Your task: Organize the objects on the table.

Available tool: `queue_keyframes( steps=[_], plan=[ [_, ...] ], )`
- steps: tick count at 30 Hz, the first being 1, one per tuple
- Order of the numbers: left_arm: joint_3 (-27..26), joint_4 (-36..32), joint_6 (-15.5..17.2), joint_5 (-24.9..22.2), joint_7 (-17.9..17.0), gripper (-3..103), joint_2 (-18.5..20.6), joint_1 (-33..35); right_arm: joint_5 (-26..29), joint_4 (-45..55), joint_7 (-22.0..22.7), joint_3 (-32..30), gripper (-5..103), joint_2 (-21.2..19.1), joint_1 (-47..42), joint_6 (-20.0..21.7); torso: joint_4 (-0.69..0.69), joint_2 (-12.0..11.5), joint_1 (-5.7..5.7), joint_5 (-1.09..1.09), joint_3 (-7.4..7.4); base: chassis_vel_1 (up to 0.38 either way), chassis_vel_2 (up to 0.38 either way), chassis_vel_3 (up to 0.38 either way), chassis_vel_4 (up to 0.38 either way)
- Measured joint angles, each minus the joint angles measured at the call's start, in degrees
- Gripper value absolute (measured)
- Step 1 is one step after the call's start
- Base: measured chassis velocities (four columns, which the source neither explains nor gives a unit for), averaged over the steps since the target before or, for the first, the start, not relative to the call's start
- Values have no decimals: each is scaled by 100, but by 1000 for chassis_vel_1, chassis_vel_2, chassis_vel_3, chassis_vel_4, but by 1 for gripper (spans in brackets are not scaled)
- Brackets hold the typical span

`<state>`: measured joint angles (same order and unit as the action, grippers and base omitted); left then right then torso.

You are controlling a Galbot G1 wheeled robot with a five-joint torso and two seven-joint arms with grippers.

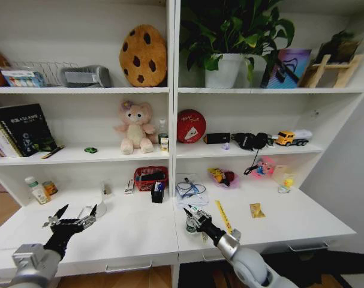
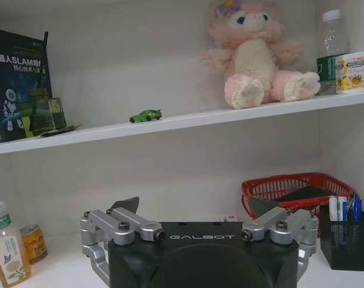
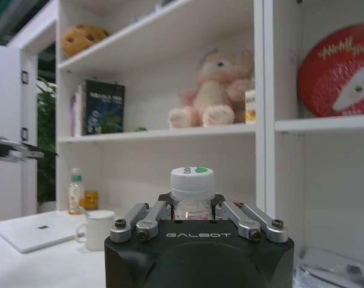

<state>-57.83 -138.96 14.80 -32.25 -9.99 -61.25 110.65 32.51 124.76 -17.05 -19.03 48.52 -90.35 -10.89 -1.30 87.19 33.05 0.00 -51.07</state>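
Nearest the robot, the right pincer [image 1: 192,217] is gripping a small clear bottle [image 3: 192,191] with a ribbed white cap and a green mark on top; its grey metal linkages are folding in on both sides of the bottle's body, well above the smooth white table [image 1: 140,237] just right of the centre seam. On the left, the left pincer [image 1: 74,217] is hovering over the table with its dark pointed fingers spread wide and nothing between them. Just beyond it a white cup [image 3: 98,228] is standing upright beside a flat silver laptop [image 3: 35,231], lid closed. A yellow ruler-like strip [image 1: 222,216] is lying flat on the table to the right of the held bottle. Farther back, a black mesh pen holder [image 2: 346,240] with blue and white pens is sitting in front of a red woven plastic basket [image 2: 292,187]. At the far left rear, a tall bottle with a white cap [image 2: 6,252] is standing next to a short yellow tin [image 2: 33,241]. On the shelf above, a tiny green toy car [image 2: 146,116] is resting near a fuzzy pink plush bear [image 2: 253,57].
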Motion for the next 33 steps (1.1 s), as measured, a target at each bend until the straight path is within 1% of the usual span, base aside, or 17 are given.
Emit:
queue_keyframes(
  steps=[2, 3, 5, 8, 9, 10, 13, 14, 15, 18, 19, 21, 22, 24, 27, 31, 33],
  plan=[
    [0, 0, 0, 0, 0, 100, 0, 0, -57, 480, -681, -980, 27, 120, -1260, -329, -4, 0, -1, -1, 1, 0, 0, 0, 0],
    [0, 0, 0, 0, 0, 100, 0, 0, -57, 480, -681, -980, 27, 120, -1260, -329, -4, 0, -1, -1, 1, 0, 0, 0, 0],
    [0, 0, 0, 0, 0, 100, 0, 0, -270, 701, -1186, -1682, 27, 428, -2504, -760, -4, 1, -1, 0, 1, 0, 0, 0, 0],
    [0, 0, 0, 0, 0, 100, 0, 0, -374, 710, -1365, -1864, 27, 557, -2900, -968, -3, 1, -2, -1, 1, 0, 0, 0, 0],
    [0, 0, 0, 0, 0, 100, 0, 0, -517, 650, -1577, -2074, 27, 720, -3405, -1321, -3, 1, -2, 0, 1, 0, 0, 0, 0],
    [0, 0, 0, 0, 0, 100, 0, 0, -517, 650, -1577, -2074, 27, 720, -3405, -1321, -3, 1, -2, 0, 1, 0, 0, 0, 0],
    [0, 0, 0, 0, 0, 100, 0, 0, -653, 431, -1928, -2426, 27, 977, -4136, -2027, -1, 1, -2, 0, 1, 0, 0, 0, 0],
    [0, 0, 0, 0, 0, 100, 0, 0, -653, 431, -1928, -2426, 27, 977, -4136, -2027, -1, 1, -2, 0, 1, 0, 0, 0, 0],
    [0, 0, 0, 0, 0, 100, 0, 0, -627, 243, -2111, -2704, 27, 1123, -4336, -2346, -2, 1, -2, -1, 1, 0, 0, 0, 0],
    [0, 0, 0, 0, 0, 100, 0, 0, -596, 78, -2226, -2879, 27, 1216, -4420, -2522, -1, 1, -2, 0, 1, 0, 0, 0, 0],
    [0, 0, 0, 0, 0, 100, 0, 0, -573, -141, -2308, -3012, 27, 1276, -4500, -2711, -1, 1, -1, 0, 1, 0, 0, 0, 0],
    [1, 0, 0, 0, 0, 100, 0, 0, -578, -851, -2326, -2958, 27, 1358, -4488, -3068, 0, 1, -1, 0, 0, 0, 0, 0, 0],
    [1, 0, 0, 0, 0, 100, 0, 0, -578, -851, -2326, -2958, 27, 1358, -4488, -3068, 0, 1, -1, 0, 0, 0, 0, 0, 0],
    [0, 0, 0, 0, 0, 100, 0, 0, -704, -1548, -2333, -2779, 27, 1436, -4349, -3356, -2, 0, -1, 3, 0, 0, 0, 0, 0],
    [0, 0, 0, 0, 0, 100, 0, 0, -817, -2156, -2234, -2478, 27, 1478, -4170, -3509, -2, 0, -1, 1, 0, 0, 0, 0, 0],
    [0, 0, 0, 0, 0, 100, 0, 0, -882, -2564, -2124, -2269, 27, 1493, -3953, -3526, -2, 0, -1, 0, 0, 0, 0, 0, 0],
    [1, 0, 0, 0, 0, 100, 0, 0, -995, -3292, -1952, -2047, 27, 1478, -3576, -3526, -1, 0, 0, 1, 0, 0, 0, 0, 0]
  ],
)
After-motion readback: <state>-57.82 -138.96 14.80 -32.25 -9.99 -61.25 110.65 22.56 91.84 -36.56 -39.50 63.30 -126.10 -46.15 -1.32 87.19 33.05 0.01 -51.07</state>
